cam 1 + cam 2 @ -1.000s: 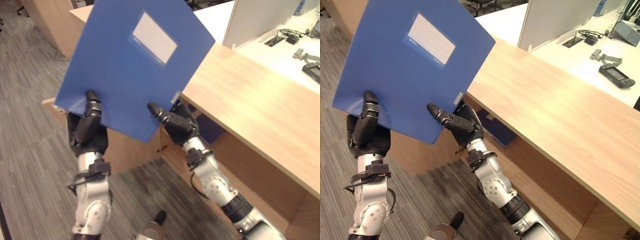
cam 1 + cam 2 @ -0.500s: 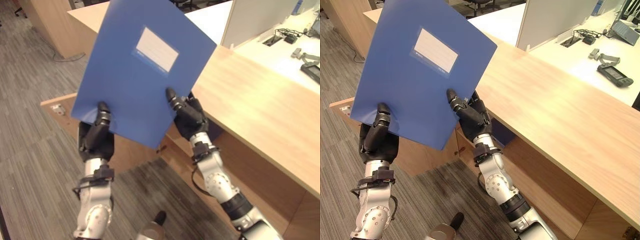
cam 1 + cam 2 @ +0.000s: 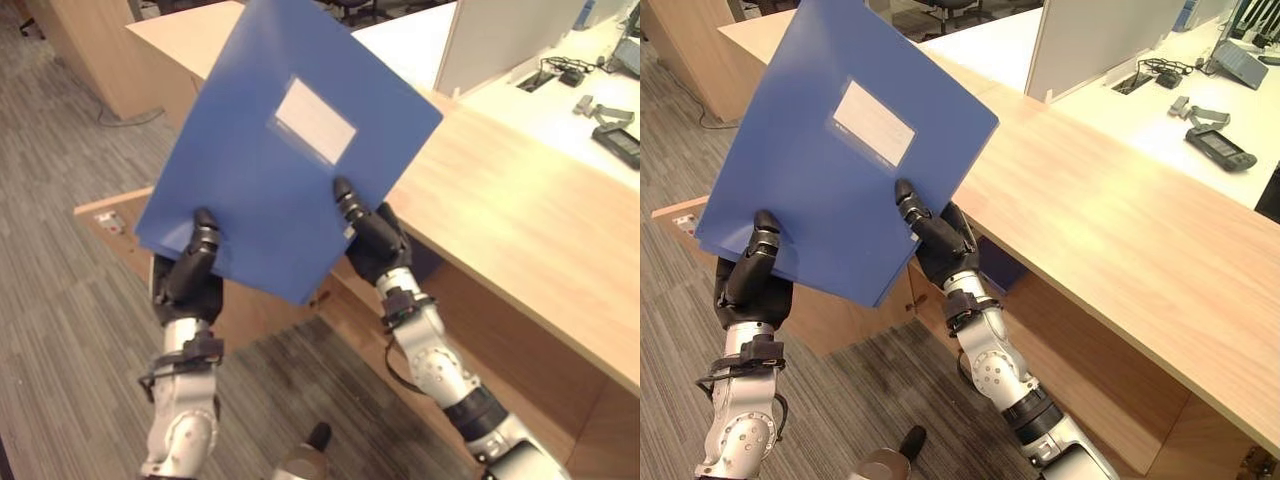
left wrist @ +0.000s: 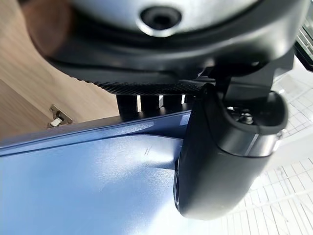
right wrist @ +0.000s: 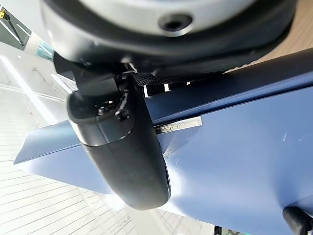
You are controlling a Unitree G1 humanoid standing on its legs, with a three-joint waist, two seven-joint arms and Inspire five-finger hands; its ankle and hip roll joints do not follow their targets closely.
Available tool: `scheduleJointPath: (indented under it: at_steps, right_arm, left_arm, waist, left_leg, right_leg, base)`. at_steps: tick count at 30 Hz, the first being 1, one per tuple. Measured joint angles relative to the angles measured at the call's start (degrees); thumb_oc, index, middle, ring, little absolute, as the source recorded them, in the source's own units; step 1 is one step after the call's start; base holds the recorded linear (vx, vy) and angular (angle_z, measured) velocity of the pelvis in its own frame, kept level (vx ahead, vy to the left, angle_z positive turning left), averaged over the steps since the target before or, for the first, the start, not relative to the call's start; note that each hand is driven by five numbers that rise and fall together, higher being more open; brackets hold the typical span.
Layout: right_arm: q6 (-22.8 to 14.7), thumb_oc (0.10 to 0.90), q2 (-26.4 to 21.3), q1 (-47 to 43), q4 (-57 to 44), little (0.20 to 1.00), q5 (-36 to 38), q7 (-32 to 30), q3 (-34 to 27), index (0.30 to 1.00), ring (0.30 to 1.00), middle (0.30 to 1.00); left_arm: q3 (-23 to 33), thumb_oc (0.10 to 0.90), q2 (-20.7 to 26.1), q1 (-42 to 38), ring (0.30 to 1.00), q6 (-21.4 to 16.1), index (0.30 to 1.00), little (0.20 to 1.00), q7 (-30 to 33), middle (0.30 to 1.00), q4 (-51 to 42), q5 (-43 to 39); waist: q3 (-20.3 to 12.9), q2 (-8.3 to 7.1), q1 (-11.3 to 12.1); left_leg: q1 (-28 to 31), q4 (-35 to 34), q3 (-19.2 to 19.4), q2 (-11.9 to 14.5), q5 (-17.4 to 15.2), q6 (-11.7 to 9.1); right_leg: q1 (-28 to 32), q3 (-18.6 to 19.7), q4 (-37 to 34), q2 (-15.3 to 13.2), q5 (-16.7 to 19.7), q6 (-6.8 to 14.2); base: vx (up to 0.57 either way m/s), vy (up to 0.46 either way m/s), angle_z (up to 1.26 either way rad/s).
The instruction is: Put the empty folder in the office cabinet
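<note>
The left hand (image 3: 185,280) is pinching the lower left edge of the blue folder (image 3: 270,180), its thumb lying on the front face and its fingers curled behind the board, as the left wrist view confirms, and the right hand (image 3: 372,240) is clamping the lower right edge in the same way, thumb (image 5: 127,156) pressing on the cover just beside a small metal clip. Between the two hands the folder is standing raised and tilted in the air, label (image 3: 315,120) facing the camera, in front of the long wooden table (image 3: 520,220). Below the table's edge an opening of the cabinet (image 3: 990,265) is showing behind the right hand, with something dark inside. The folder is looking thin, light and fairly stiff, with a smooth cover that could slide under the thumbs, so I judge that a grip on both lower corners is suiting it well, and that it is likely to flex or twist if one hand is letting go before its edge is entering the cabinet
</note>
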Motion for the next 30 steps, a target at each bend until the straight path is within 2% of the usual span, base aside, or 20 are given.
scheduleJointPath:
  at_steps: [3,4,5,6,7,8,12,14,17,18,21,27,30]
  right_arm:
    - [2.2,0.4,-1.1,0.0,0.0,0.3,0.0,0.0,-0.1,0.3,0.3,0.3]
    - [3.2,0.4,-3.3,-0.1,0.0,0.3,-0.1,0.1,0.4,0.3,0.3,0.3]
    - [3.8,0.4,-4.2,-0.2,0.0,0.3,-0.1,0.2,0.6,0.3,0.3,0.3]
    - [4.9,0.4,-5.1,-0.3,0.0,0.3,-0.1,0.5,0.6,0.3,0.3,0.3]
    - [5.7,0.4,-6.4,-0.4,0.0,0.3,-0.1,0.5,1.0,0.3,0.3,0.3]
    - [7.1,0.4,-7.6,-0.4,0.0,0.3,-0.1,0.5,1.1,0.3,0.3,0.3]
    - [9.3,0.4,-10.1,-0.4,0.0,0.3,-0.3,1.0,1.8,0.3,0.3,0.3]
    - [10.8,0.4,-12.0,-0.5,0.0,0.3,-3.3,2.4,3.0,0.3,0.3,0.3]
    - [13.1,0.4,-14.0,-1.6,0.0,0.3,-9.7,2.4,4.3,0.3,0.3,0.3]
    - [14.5,0.4,-14.0,-2.0,0.0,0.3,-12.6,2.4,5.0,0.3,0.3,0.3]
    - [16.2,0.4,-13.9,-2.3,1.7,0.3,-16.3,2.7,6.3,0.3,0.3,0.3]
    - [18.8,0.4,-13.5,-2.3,5.1,0.3,-21.8,5.2,8.8,0.3,0.3,0.3]
    - [20.1,0.4,-13.6,-3.1,5.1,0.3,-25.1,6.4,10.3,0.3,0.3,0.3]
  left_arm:
    - [0.4,0.4,0.2,0.9,0.3,0.1,0.3,0.3,-0.2,0.3,0.5,0.1]
    - [0.6,0.46,0.3,1.0,0.389,0.2,0.389,0.389,-0.4,0.389,1.1,0.2]
    - [0.8,0.573,0.4,1.2,0.559,0.4,0.559,0.559,-0.4,0.559,1.3,0.3]
    - [1.2,0.573,0.6,1.5,0.559,0.9,0.559,0.559,-0.5,0.559,1.6,0.6]
    - [1.2,0.759,0.7,1.7,0.839,1.3,0.839,0.839,-0.6,0.839,1.9,0.7]
    - [1.4,0.8,0.7,2.1,0.9,1.4,0.9,0.9,-0.7,0.9,2.6,1.1]
    - [2.0,0.8,0.7,3.6,0.9,1.5,0.9,0.9,-1.3,0.9,3.9,1.2]
    - [3.8,0.8,0.8,4.3,0.9,2.4,0.9,0.9,-0.6,0.9,8.2,1.4]
    - [4.6,0.8,1.0,4.9,0.9,2.6,0.9,0.9,-3.0,0.9,16.5,3.5]
    - [4.6,0.8,0.0,4.8,0.9,2.8,0.9,0.9,-4.6,0.9,20.6,3.3]
    - [4.1,0.8,-2.1,6.1,0.9,4.4,0.9,0.9,-6.9,0.9,25.0,0.9]
    - [3.4,0.8,-2.3,8.7,0.9,8.6,0.9,0.9,-11.1,0.9,32.4,-1.2]
    - [3.1,0.8,-2.2,9.5,0.9,9.1,0.9,0.9,-14.4,0.9,37.2,-1.2]
  waist:
    - [0.0,-0.11,-0.5]
    - [0.0,-0.25,-0.6]
    - [0.0,-0.33,-0.6]
    - [0.0,-0.44,-0.6]
    - [0.0,-0.52,-0.5]
    - [0.1,-0.64,-0.5]
    - [0.2,-0.88,-0.6]
    - [0.2,-0.9,-0.7]
    - [0.3,-0.89,-0.8]
    - [0.3,-0.94,-0.9]
    - [0.5,-1.44,-0.9]
    - [0.6,-1.5,-1.2]
    - [0.6,-1.4,-1.9]
  left_leg:
    - [0.0,0.0,0.0,0.0,0.0,0.0]
    - [0.0,0.0,0.0,0.1,0.2,0.3]
    - [0.0,0.0,0.0,0.1,0.2,0.3]
    - [0.0,0.0,0.0,0.2,0.2,0.3]
    - [0.0,0.0,0.0,0.2,0.2,0.3]
    - [0.0,0.0,0.0,0.3,0.1,0.1]
    - [-0.1,0.0,0.1,0.4,-0.1,-0.1]
    - [-0.1,0.0,0.3,0.6,-0.2,-0.3]
    - [-0.1,0.0,0.4,0.7,-0.3,-0.3]
    - [-0.1,0.0,0.5,0.7,-0.3,-0.3]
    - [-0.1,0.0,0.6,0.7,-0.3,-0.3]
    - [-0.1,0.0,1.5,0.8,-0.4,0.0]
    - [-0.2,0.0,1.5,0.8,-0.3,0.2]
  right_leg:
    - [0.0,0.0,0.0,0.0,0.0,0.0]
    - [0.0,0.0,0.0,0.1,0.0,0.0]
    - [0.0,0.0,0.0,0.1,0.0,0.0]
    - [0.0,0.0,0.0,0.1,0.0,0.0]
    - [0.0,0.0,0.0,0.2,0.0,0.0]
    - [0.0,0.0,0.0,0.2,0.0,0.0]
    - [0.0,0.2,0.0,0.4,0.0,0.0]
    - [0.0,0.4,0.0,0.5,0.0,0.0]
    - [0.0,0.6,0.0,0.6,0.0,0.0]
    - [-0.1,0.7,0.0,0.6,0.0,0.0]
    - [-0.2,0.8,0.0,0.5,0.0,0.0]
    - [-0.6,1.7,0.0,0.4,0.0,0.0]
    - [-0.6,1.7,0.0,0.4,0.0,0.0]
  base:
    - [0.0,0.0,0.0]
    - [0.0,0.0,0.0]
    - [0.0,0.0,0.0]
    - [0.0,0.0,0.0]
    - [0.0,0.0,0.0]
    - [0.0,0.0,0.0]
    - [0.0,0.0,0.0]
    - [-0.02,0.009,-0.04]
    - [-0.01,0.002,-0.01]
    - [0.0,0.0,0.0]
    - [0.0,0.002,-0.01]
    - [-0.02,0.002,-0.07]
    - [0.0,0.0,0.0]
